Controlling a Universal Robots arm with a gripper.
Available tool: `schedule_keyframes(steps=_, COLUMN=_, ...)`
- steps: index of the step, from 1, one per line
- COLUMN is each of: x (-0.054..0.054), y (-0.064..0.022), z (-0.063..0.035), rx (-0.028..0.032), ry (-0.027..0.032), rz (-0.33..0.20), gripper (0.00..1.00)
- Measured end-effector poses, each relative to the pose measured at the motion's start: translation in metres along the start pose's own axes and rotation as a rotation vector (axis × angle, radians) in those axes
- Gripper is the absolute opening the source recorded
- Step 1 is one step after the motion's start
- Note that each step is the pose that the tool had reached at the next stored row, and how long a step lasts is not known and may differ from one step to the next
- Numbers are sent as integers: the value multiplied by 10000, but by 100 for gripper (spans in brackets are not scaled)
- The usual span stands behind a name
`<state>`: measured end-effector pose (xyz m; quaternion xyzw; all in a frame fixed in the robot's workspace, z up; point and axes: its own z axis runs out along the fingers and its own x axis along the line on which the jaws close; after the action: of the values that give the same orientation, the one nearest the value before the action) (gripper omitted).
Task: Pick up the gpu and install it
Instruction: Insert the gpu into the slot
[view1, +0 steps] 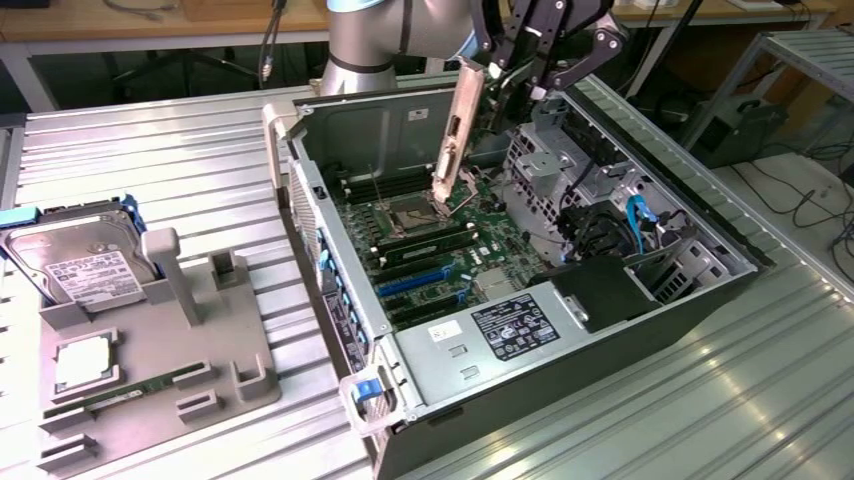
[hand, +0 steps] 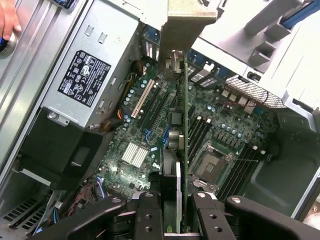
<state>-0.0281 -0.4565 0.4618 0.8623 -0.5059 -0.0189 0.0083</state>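
- gpu (view1: 458, 135) (hand: 183, 145), a thin flat black expansion card w/ a long silver metal bracket, is hanging upright inside the open top of the grey metal computer case (view1: 387, 125), well off the grey plastic parts tray (view1: 167, 365).
- black two-finger gripper (view1: 511, 82) (hand: 177, 212) is clamping the card's upper end; jaws are standing partly closed, pinching the gpu from both sides, w/ the black fingers (hand: 150, 215) pressing against its faces in the wrist view.
- in the exterior view the bracket is tilting slightly, its lower tip sitting over the green motherboard (view1: 447, 245) (hand: 135, 150) near the square cpu socket (view1: 407, 212) (hand: 212, 165); can't tell if it's touching the board.
- in the wrist view the card is showing edge-on, running between the expansion slots incl. a white one (hand: 142, 102) and the cpu socket side.
- blue expansion slots (view1: 407, 283) are lying bare, apart from the card.
- silver boxy power supply w/ black label (view1: 501, 335) (hand: 85, 80) is sitting at the case end away from the arm.
- boxy silver hard drive w/ white label (view1: 80, 265) is leaning in the tray at the exterior view's left; narrow green memory stick (view1: 134, 388) is lying in a tray slot nearby.
- case and tray are resting on the ribbed metal table (view1: 174, 160).
- a person's hand (hand: 7, 22) is resting over the table at the top left corner in the wrist view.
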Motion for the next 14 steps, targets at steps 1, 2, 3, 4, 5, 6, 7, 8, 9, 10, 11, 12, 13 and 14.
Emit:
schedule_keyframes(steps=1, x=0, y=0, z=0, rx=-5, ry=5, rz=-162, gripper=28)
schedule_keyframes(steps=2, x=1, y=0, z=0, rx=-6, ry=8, rz=-255, gripper=28)
schedule_keyframes(steps=3, x=1, y=0, z=0, rx=-8, ry=12, rz=-361, gripper=28)
schedule_keyframes(steps=4, x=0, y=0, z=0, rx=-12, ry=16, rz=-469, gripper=28)
schedule_keyframes(steps=5, x=1, y=0, z=0, rx=-13, ry=18, rz=-560, gripper=28)
schedule_keyframes(steps=6, x=1, y=0, z=1, rx=-14, ry=19, rz=-570, gripper=28)
schedule_keyframes(steps=7, x=0, y=0, z=5, rx=-11, ry=16, rz=-479, gripper=28)
schedule_keyframes(steps=8, x=0, y=0, z=11, rx=-8, ry=11, rz=-319, gripper=28)
schedule_keyframes(steps=9, x=0, y=0, z=18, rx=-4, ry=6, rz=-138, gripper=28)
schedule_keyframes(steps=10, x=1, y=0, z=25, rx=1, ry=-1, rz=62, gripper=28)
schedule_keyframes(steps=11, x=1, y=0, z=32, rx=6, ry=-7, rz=238, gripper=28)
schedule_keyframes(steps=12, x=1, y=-1, z=38, rx=10, ry=-13, rz=418, gripper=28)
schedule_keyframes(steps=13, x=1, y=-1, z=44, rx=15, ry=-21, rz=621, gripper=28)
schedule_keyframes(steps=14, x=1, y=-1, z=49, rx=19, ry=-26, rz=803, gripper=28)
